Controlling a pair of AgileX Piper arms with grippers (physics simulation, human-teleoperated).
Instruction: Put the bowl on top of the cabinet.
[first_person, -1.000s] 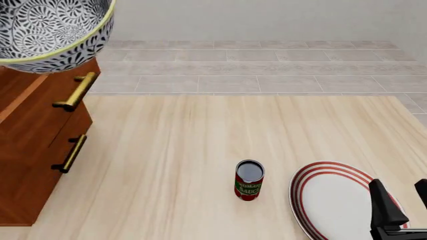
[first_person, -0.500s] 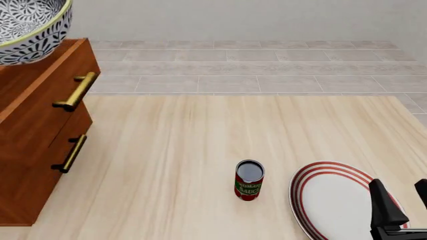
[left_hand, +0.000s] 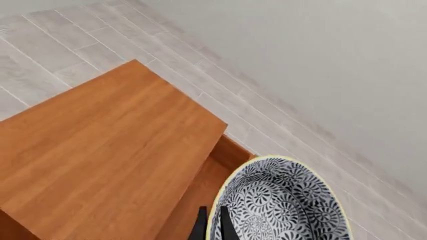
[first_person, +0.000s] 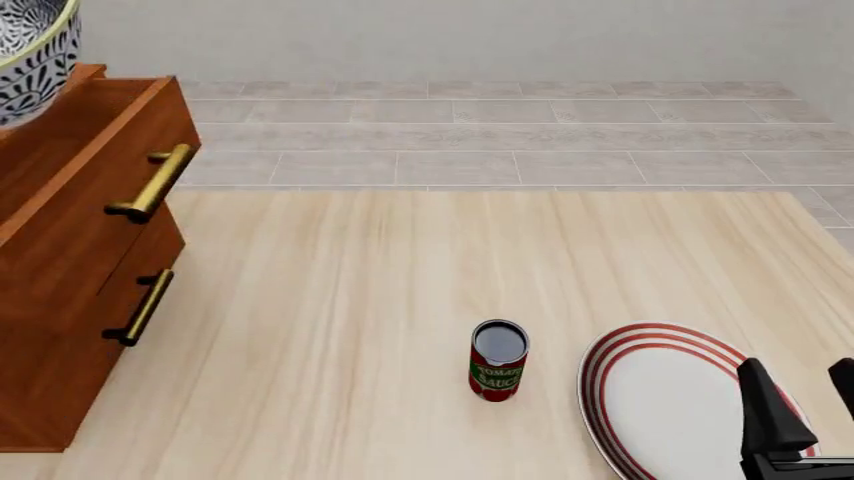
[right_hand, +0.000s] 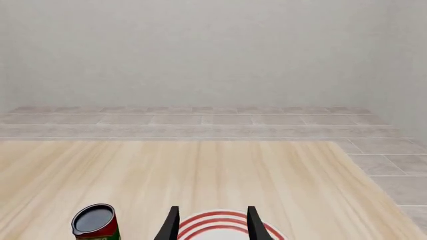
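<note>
At the far left of the front view the bowl hangs above the cabinet, cut off by the frame's top left corner, its underside just over the cabinet's top. In the left wrist view the left hand pinches the bowl's near rim, one finger inside and one outside, with the flat wooden cabinet top spread wide and bare beneath. Right of the cabinet's front edge and brass handles, the counter lies open as far as the can. Just right of the can sits the plate, near the counter's right edge. The right hand hovers over the plate, fingers spread and holding nothing.
</note>
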